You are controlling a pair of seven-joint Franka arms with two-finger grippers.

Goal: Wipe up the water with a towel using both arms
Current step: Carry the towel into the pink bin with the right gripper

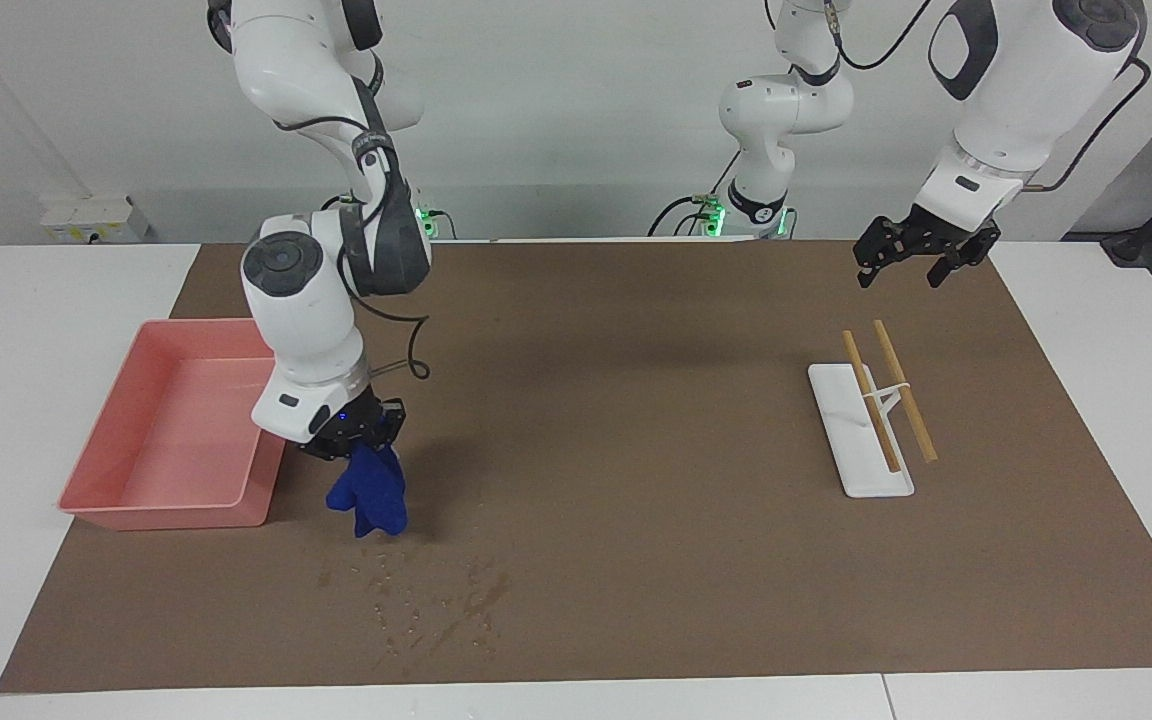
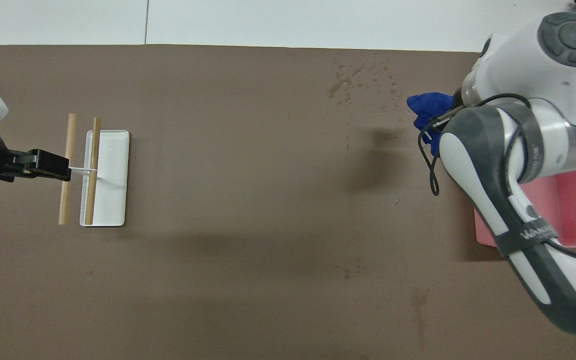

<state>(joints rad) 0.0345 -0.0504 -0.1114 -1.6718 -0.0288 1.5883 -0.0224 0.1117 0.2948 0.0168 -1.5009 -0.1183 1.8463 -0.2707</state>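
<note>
Jaws first, facing view: right gripper clenched on the towel, which hangs bunched below it, lifted off the mat, over the spot just beside the pink bin's corner that points to the table's middle. Left gripper has its jaws spread, holding nothing, up in the air over the mat at the left arm's end, above the stretch between the robots and the white tray. Two joined wooden sticks run lengthwise by that tray, one over it and one beside it. Water shows as scattered wet specks on the mat, farther from the robots than the towel, apart from it. Overhead view: towel peeks out from under the right arm, gripper itself hidden by the arm. Water specks sit beside the towel, toward the table's middle and edge. Bin mostly covered by the arm. Left gripper overlaps only the stick beside the tray from above; no contact shown.
</note>
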